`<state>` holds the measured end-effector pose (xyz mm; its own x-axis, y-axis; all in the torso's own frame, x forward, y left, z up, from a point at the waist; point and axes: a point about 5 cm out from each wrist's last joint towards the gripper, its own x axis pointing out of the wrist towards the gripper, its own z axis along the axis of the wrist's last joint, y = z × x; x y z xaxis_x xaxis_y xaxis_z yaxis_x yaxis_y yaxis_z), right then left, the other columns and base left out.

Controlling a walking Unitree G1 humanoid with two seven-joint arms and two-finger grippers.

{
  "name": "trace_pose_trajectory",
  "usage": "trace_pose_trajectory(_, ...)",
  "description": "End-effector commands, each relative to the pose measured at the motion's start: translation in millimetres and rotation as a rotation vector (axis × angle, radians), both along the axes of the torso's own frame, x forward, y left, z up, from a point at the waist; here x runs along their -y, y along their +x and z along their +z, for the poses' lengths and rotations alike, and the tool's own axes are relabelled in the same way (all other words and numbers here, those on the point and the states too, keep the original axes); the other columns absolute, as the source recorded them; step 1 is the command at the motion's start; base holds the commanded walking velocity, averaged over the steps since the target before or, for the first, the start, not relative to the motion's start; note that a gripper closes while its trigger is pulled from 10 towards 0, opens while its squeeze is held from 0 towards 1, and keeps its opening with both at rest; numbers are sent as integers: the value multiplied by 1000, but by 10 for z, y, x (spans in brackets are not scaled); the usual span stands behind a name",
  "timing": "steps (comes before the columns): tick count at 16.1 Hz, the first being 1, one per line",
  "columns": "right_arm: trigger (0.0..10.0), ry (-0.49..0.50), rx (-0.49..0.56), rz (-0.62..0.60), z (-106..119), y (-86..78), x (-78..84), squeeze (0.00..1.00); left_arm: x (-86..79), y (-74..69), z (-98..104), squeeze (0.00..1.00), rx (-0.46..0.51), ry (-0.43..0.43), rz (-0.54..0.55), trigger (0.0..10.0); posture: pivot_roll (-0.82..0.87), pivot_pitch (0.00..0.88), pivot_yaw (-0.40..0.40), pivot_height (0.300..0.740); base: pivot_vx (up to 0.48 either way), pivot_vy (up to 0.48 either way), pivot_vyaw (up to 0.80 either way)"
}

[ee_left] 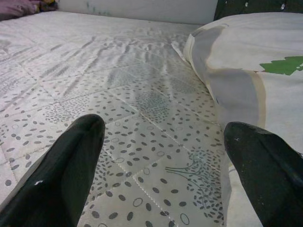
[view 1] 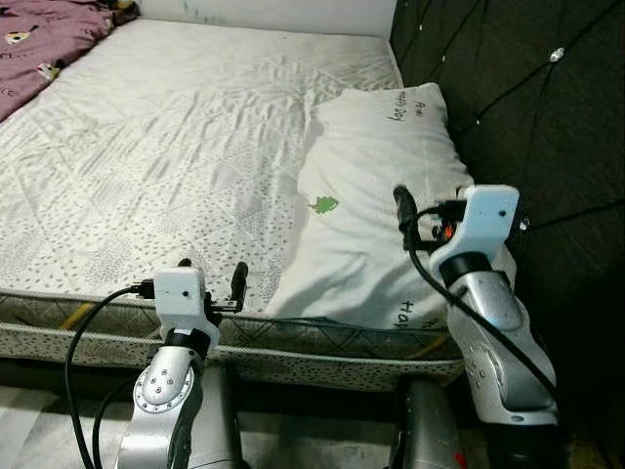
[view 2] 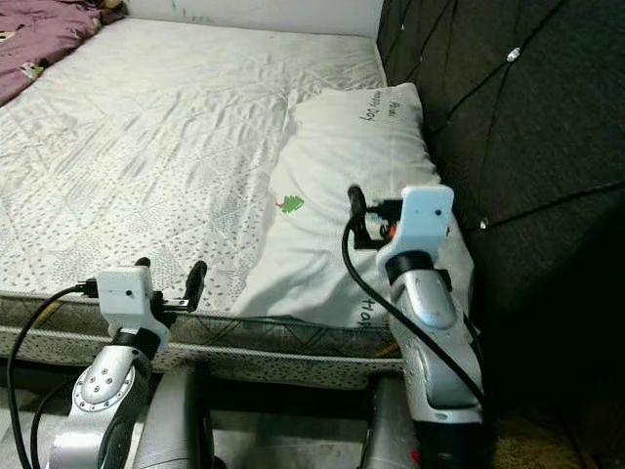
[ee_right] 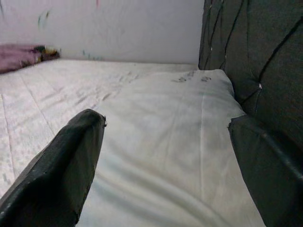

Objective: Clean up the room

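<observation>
We note a white pillow point(view 1: 376, 195) lying on the bare mattress point(view 1: 166, 156), at the side by the dark tufted headboard point(view 1: 527, 88). Its cover is creased, with a small green tree print point(view 1: 323, 204) near the middle and dark lettering at both ends. One long side of the pillow presses against the headboard; its near end reaches the mattress's front edge point(view 1: 244, 327).

The mattress is quilted white with a grey dotted pattern. On our left of the pillow it runs broad and open toward the far wall point(view 1: 273, 12). A purple blanket point(view 1: 44, 39) sits bunched at the far left corner, well apart from the pillow. On our right the headboard closes off that side.

Our left gripper point(view 1: 210, 277) hovers at the front edge of the mattress, just beside the pillow's near left corner. Its fingers point(ee_left: 61, 170) are spread apart and hold nothing; the left wrist view shows dotted quilting between them and the pillow rising by one finger.

Our right gripper point(ee_right: 165, 156) is raised above the near end of the pillow, close to the headboard. The right wrist view shows its two fingers point(ee_right: 61, 165) wide apart and empty, with the pillow's surface between them. We cannot tell whether a fingertip touches the cover.
</observation>
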<state>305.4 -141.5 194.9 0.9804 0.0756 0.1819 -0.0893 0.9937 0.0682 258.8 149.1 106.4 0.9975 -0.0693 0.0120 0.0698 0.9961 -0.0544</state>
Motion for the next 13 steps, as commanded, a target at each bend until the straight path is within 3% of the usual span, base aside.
trace_pose_trajectory(1, 10000, 27, 26, -23, 81, 36, 31, 0, 5, -6, 10, 0, 8, 9, 0, 10000, 29, 39, -18, 538, 0, 0, 0)
trace_pose_trajectory(4, 10000, 39, 54, -19, 154, 110, -28, 0, 55, -4, 3, 0, 4, 5, -16, 10000, 28, 33, -10, 579, 0, 0, 0)
trace_pose_trajectory(13, 10000, 40, 47, -28, 124, 135, -56, 0, 51, -13, 4, 0, 2, 1, -10, 10000, 25, 48, -11, 672, 0, 0, 0)
